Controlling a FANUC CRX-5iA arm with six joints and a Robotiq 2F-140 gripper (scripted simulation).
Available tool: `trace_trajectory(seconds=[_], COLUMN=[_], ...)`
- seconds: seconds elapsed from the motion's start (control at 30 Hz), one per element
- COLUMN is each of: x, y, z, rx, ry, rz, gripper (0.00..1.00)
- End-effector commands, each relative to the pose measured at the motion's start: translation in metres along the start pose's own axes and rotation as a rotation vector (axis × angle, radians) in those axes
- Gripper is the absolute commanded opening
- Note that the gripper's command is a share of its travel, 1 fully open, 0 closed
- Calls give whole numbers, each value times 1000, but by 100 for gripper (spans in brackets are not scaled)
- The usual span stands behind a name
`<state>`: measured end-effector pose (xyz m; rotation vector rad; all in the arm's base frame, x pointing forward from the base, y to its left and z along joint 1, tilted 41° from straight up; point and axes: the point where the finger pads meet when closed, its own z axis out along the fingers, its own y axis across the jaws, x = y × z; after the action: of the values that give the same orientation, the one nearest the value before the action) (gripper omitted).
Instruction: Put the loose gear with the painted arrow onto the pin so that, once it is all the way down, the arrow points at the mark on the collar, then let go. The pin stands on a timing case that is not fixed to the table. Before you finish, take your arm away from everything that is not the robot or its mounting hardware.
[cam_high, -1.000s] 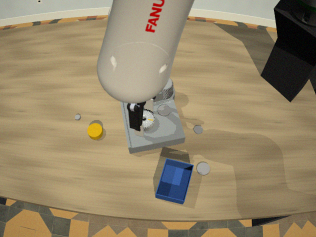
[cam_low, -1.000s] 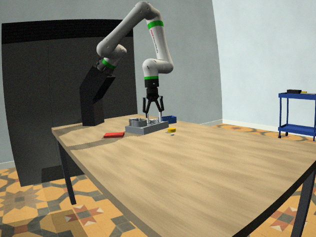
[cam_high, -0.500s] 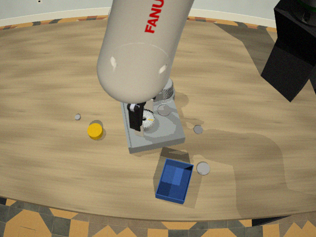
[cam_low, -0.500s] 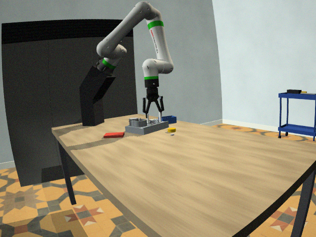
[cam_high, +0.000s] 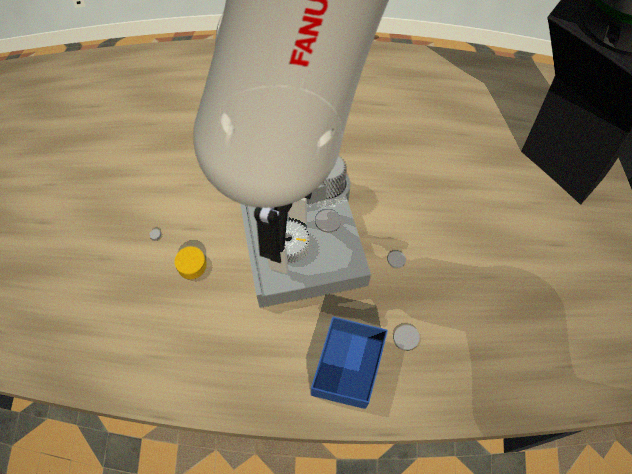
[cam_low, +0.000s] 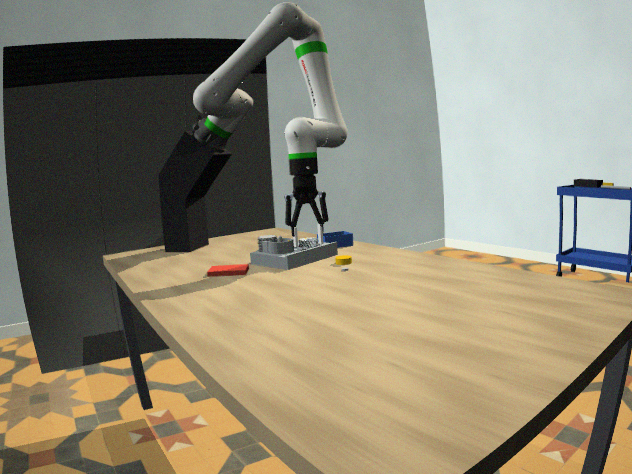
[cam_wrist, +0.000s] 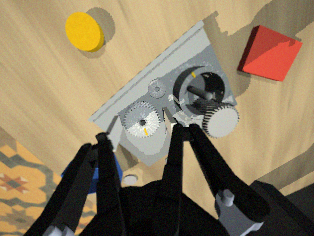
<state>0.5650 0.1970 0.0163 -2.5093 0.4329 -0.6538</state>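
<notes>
The gear (cam_wrist: 142, 121) lies flat on the grey case (cam_high: 334, 270), centre of the wrist view, its yellow arrow showing; the pin (cam_wrist: 199, 93) stands in the dark collar (cam_wrist: 216, 82) up and to the right, beside another gear (cam_wrist: 220, 120). The jaws straddle it half apart, holding nothing. It looks small, rigid and light, with toothed edges that should give grip; taking it across the rim seems best, gently, since the case can slide on the counter (cam_high: 102, 153). The blue bin (cam_high: 348, 363), lower centre of the top view, looks empty.
</notes>
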Motion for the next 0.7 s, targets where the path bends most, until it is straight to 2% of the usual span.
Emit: trace_trajectory(seconds=[0.0, 0.4, 0.43, 0.67], x=[0, 0, 0, 0], y=[0, 0, 0, 0], z=[0, 0, 0, 0], rx=[0, 0, 0, 0], ry=[0, 0, 0, 0], rz=[0, 0, 0, 0], gripper=[53, 53, 0, 0])
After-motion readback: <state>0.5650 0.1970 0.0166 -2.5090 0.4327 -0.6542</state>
